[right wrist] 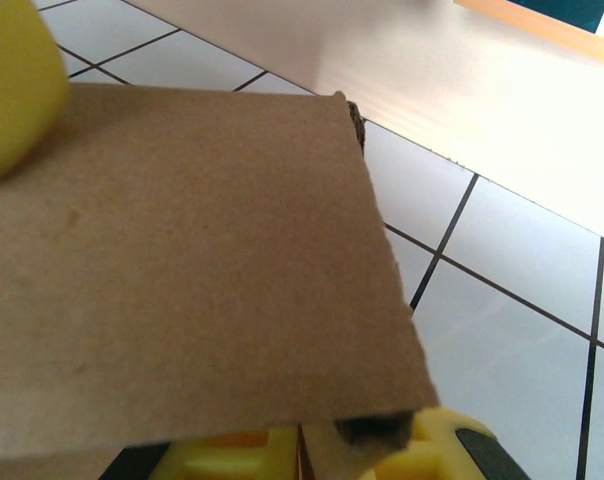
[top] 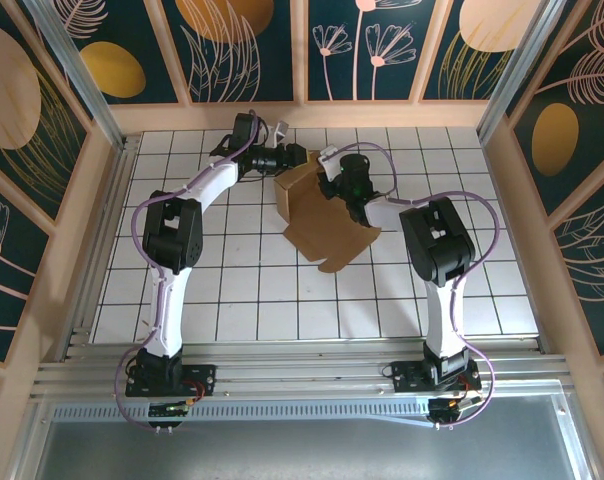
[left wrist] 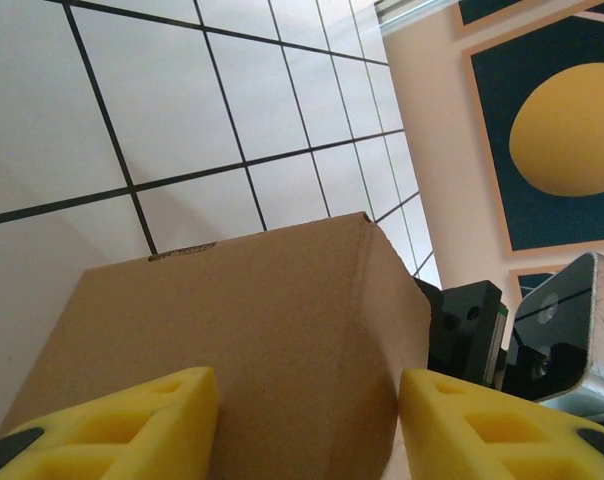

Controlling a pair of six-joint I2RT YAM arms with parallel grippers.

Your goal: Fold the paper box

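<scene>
Box (top: 322, 225): brown cardboard, half folded, on the far middle of the desk between the two arms. One panel stands up at its far left. The rest lies flat toward the near right and ends in a rounded flap.
Desk (top: 242, 290): white tiles with dark grid lines.
Left fingers (left wrist: 112, 425): yellow, one on each side of the box's raised, creased corner, with cardboard filling the gap between them. I cannot tell whether they press on it.
Right fingers (right wrist: 437, 445): yellow, clenched on the thin edge of a panel, with a sliver of cardboard showing between them. That panel is lifted off the tiles above them.
Arms: both reach to the box's far end, left from the left and right from the right, with the wrists near each other.
</scene>
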